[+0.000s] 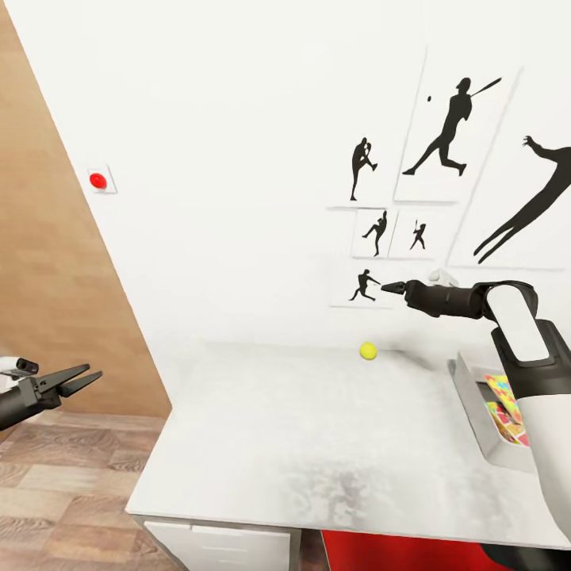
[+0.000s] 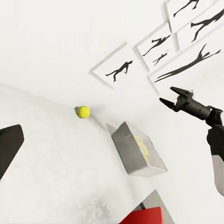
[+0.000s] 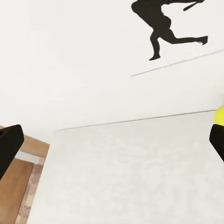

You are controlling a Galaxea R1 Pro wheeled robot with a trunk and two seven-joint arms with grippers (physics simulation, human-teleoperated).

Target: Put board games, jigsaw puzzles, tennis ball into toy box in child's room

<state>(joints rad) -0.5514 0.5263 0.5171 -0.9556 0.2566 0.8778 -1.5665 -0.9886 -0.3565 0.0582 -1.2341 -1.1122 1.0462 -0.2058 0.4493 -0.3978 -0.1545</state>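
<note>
A white wall [image 1: 238, 159] hung with black silhouette prints of ball players [image 1: 452, 131] backs the scene, with a wood-panelled surface [image 1: 47, 301] running along the left. Below it stands the pale table [image 1: 301, 444], above a wood-plank floor [image 1: 63, 492]. At the table's right edge sits the grey toy box [image 1: 476, 404], with bright jigsaw sheets [image 1: 503, 404] visible inside it. The right arm [image 1: 523, 349] reaches over the far right of the table, its gripper [image 1: 388, 287] held in the air near the wall with its fingers spread wide open. The left gripper [image 1: 79, 379] hangs over the floor left of the table, jaws parted and empty. The tennis ball [image 1: 368, 350] rests on the far side of the table, below and just left of the right gripper, apart from it.
</note>
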